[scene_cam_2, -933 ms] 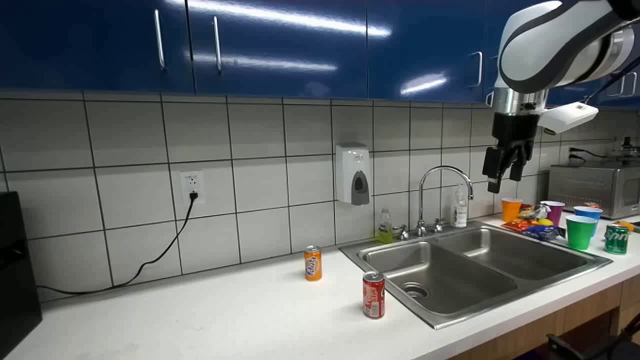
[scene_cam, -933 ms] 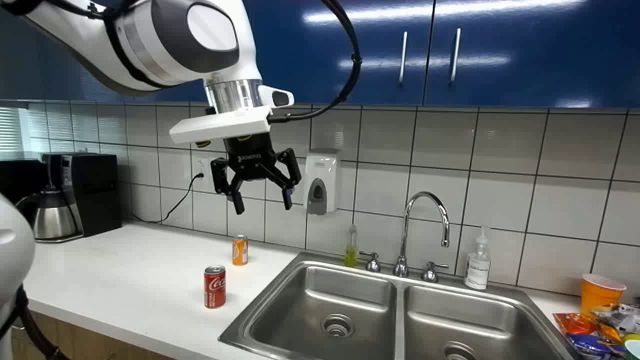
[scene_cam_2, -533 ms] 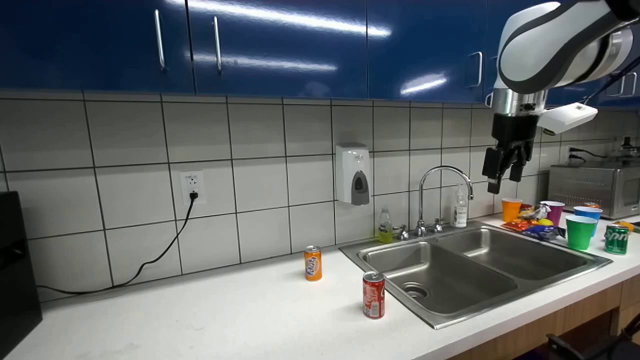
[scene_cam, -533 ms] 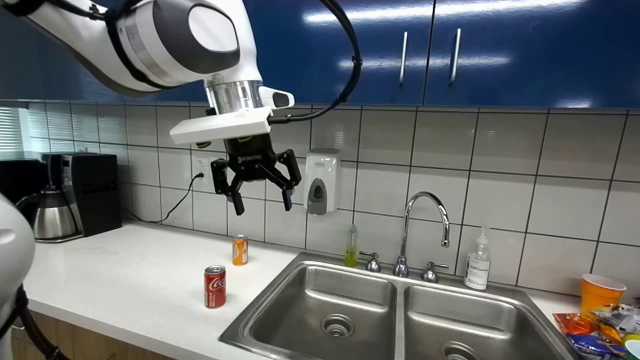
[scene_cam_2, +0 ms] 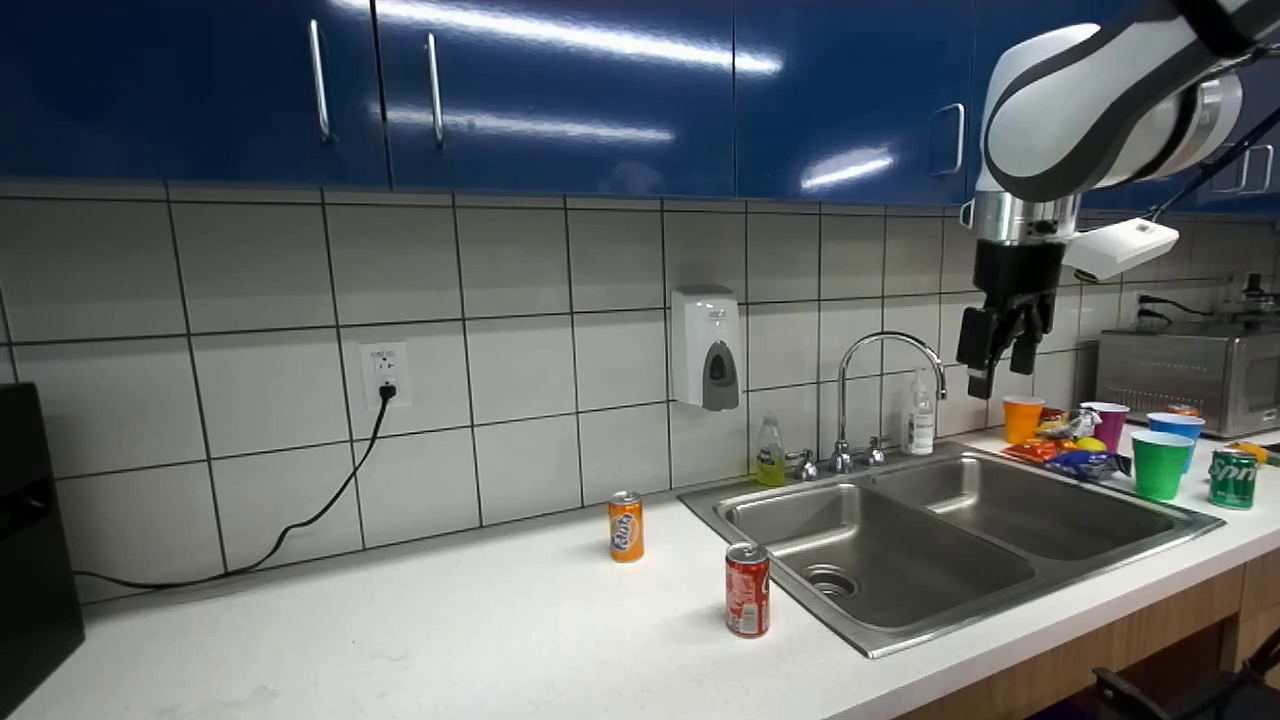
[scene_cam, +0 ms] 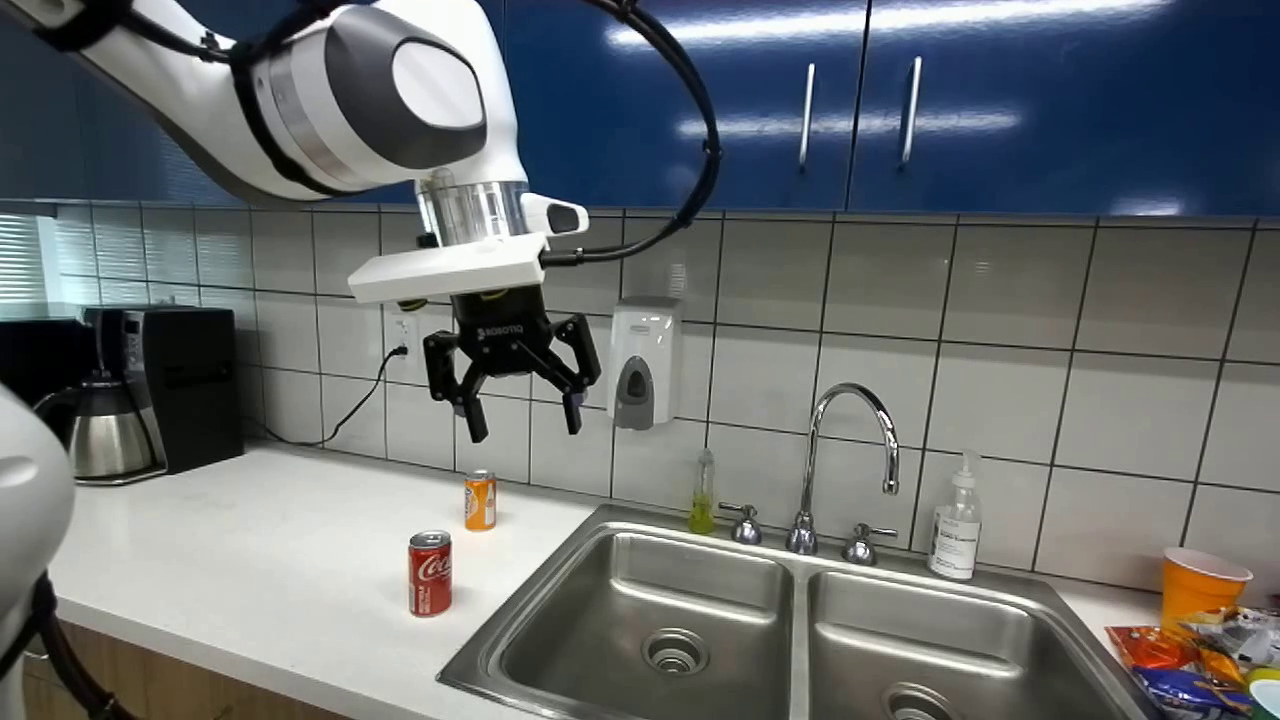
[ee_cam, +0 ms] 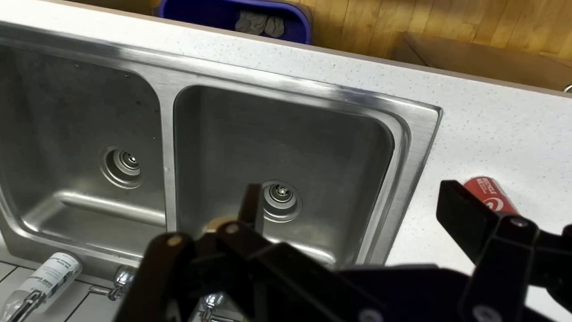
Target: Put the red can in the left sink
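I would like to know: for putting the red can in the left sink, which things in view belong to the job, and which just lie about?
For the job:
red can
left sink
hand

Just around:
orange can
orange cup
green cup
green can

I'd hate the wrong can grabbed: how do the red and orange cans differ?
The red can bears white script; the orange can reads Fanta. The red can stands nearer the left sink; the orange can, nearer the tiled wall. Both are silvery-topped and upright on the counter.

Red can [scene_cam_2: 748,591] upright beside left sink [scene_cam_2: 905,565], orange can [scene_cam_2: 627,528] nearby, gripper [scene_cam_2: 1002,376] aloft
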Controlling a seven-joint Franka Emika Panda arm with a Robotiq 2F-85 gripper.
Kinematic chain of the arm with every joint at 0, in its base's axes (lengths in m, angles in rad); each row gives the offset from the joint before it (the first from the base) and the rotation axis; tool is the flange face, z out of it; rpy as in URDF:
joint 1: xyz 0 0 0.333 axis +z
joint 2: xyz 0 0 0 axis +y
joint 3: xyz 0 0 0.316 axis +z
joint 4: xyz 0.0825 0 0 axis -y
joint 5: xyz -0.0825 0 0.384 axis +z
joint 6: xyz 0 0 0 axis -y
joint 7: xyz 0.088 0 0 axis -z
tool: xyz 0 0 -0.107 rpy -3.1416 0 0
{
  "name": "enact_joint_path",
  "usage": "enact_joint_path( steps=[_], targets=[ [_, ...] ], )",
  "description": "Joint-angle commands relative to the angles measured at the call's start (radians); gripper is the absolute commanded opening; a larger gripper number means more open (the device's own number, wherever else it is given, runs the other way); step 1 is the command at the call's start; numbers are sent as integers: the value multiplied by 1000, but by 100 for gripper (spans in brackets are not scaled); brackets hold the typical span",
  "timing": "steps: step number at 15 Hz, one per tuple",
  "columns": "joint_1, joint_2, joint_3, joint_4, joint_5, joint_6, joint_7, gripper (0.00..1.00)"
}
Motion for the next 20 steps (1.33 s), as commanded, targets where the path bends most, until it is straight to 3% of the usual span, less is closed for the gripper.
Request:
enact_joint_path(
  steps=[1,7,20],
  targets=[
    [24,96,19,10,13,79,15,100],
    [73,251,50,28,42,211,24,100],
    [140,516,142,108,118,355,54,100]
  ],
)
